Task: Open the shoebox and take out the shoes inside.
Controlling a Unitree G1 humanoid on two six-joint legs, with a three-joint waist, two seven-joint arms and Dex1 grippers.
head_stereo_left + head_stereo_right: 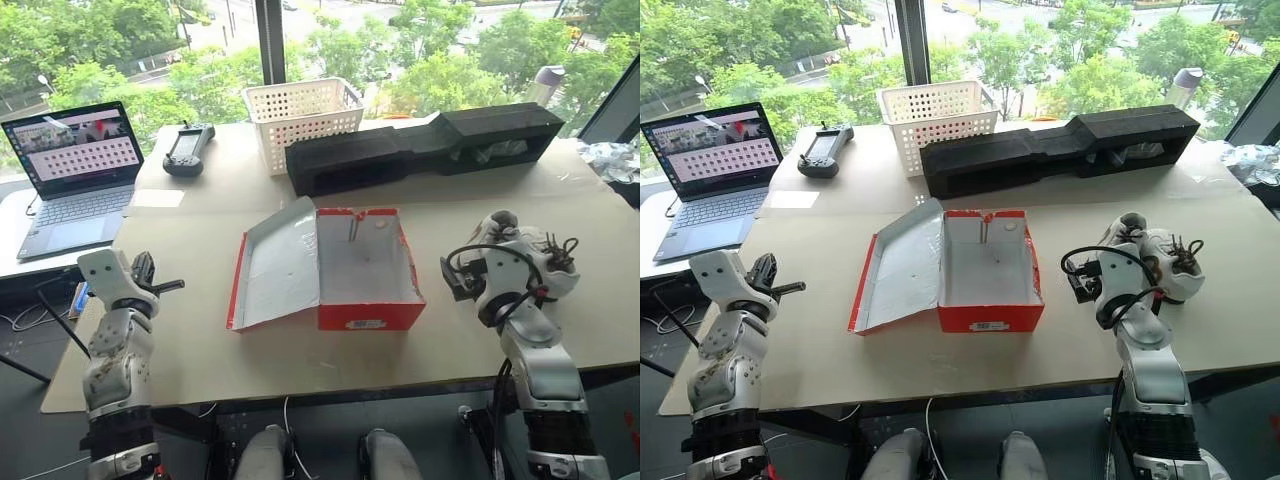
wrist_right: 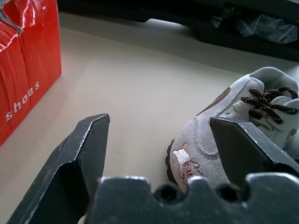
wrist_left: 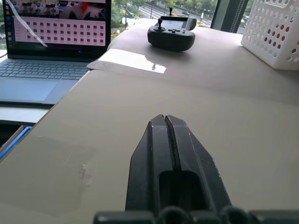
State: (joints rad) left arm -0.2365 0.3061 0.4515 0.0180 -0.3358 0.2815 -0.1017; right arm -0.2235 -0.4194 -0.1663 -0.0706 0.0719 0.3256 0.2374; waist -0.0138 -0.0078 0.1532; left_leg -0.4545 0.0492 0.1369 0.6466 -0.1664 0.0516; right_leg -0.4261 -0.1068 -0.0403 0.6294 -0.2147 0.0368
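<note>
Shoebox [image 1: 365, 270] sits open in the middle of the desk [image 1: 300, 360]. It is red outside and white inside. Its lid [image 1: 275, 265] is folded back flat on the side toward my left arm. I see no shoes in the box.

Shoes [image 1: 525, 255] lie on the desk on my right side, well apart from the box. They are light with dark laces. I cannot tell how they lie against each other.

My right gripper [image 2: 159, 128] is wide open and holds nothing. One finger [image 2: 81, 154] is over bare desk. The other finger [image 2: 243, 144] is in front of the toe of a shoe. The red wall of the box is off to the side of this gripper.

My left gripper [image 3: 165, 122] is closed tight and holds nothing. It hangs low over bare desk near the left edge and points toward the back of the desk.

At the back of the desk stand a white basket [image 1: 300, 118] and a long black foam block [image 1: 430, 145]. A black controller [image 1: 188, 148] lies near the basket. A laptop [image 1: 72, 175] stands open at the far left.
</note>
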